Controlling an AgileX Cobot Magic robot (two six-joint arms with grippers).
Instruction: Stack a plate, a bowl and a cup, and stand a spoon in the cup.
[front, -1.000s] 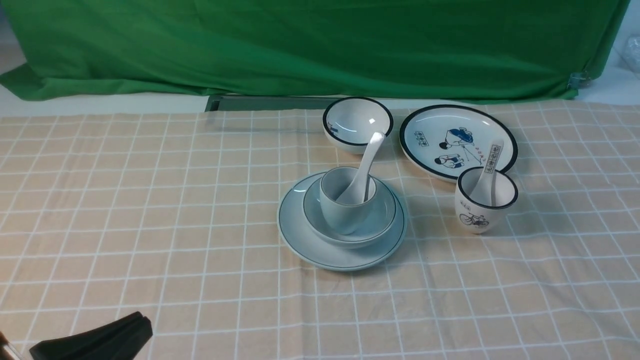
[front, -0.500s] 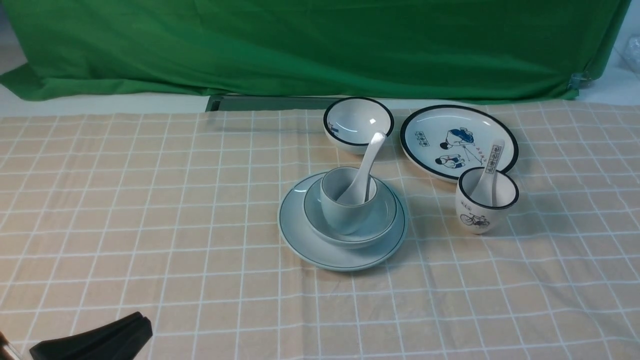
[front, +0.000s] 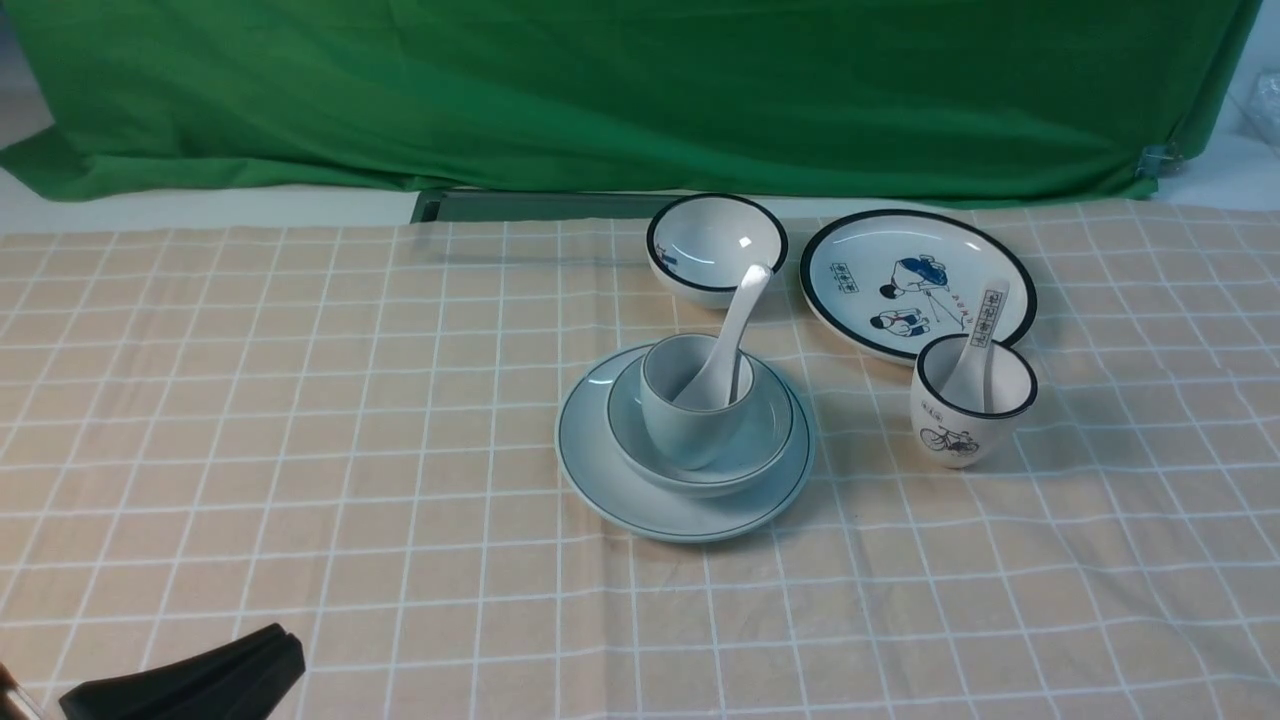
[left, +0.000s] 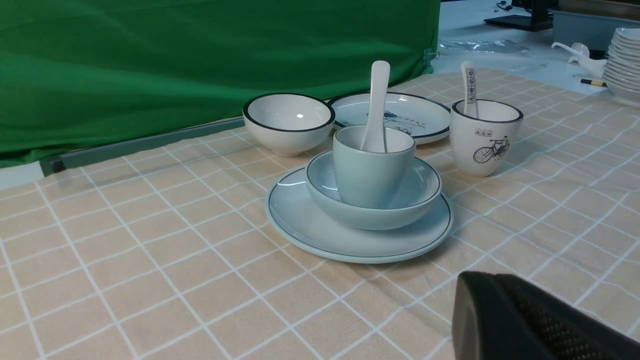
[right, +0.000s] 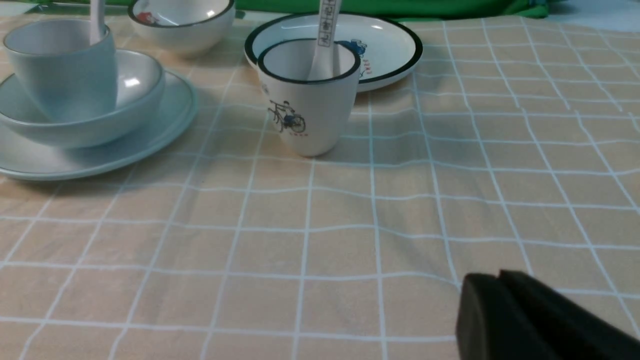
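The pale blue-green plate (front: 600, 470) lies mid-table with the bowl (front: 770, 440) on it and the cup (front: 680, 425) standing in the bowl. The plain spoon (front: 735, 320) stands in the cup, its handle leaning toward the back right. The left wrist view shows the same stack: plate (left: 300, 220), bowl (left: 420, 190), cup (left: 370, 170), spoon (left: 377, 100). My left gripper (front: 285, 655) is shut and empty at the front left corner, far from the stack. My right gripper (right: 492, 277) shows only in its wrist view, jaws together and empty, short of the bicycle cup.
Behind and right of the stack are a white black-rimmed bowl (front: 715, 240), a cartoon plate (front: 915, 270), and a bicycle cup (front: 965, 420) holding a printed spoon (front: 985, 320). Green cloth (front: 640, 90) hangs along the back edge. Stacked white dishes (left: 622, 65) sit off the table.
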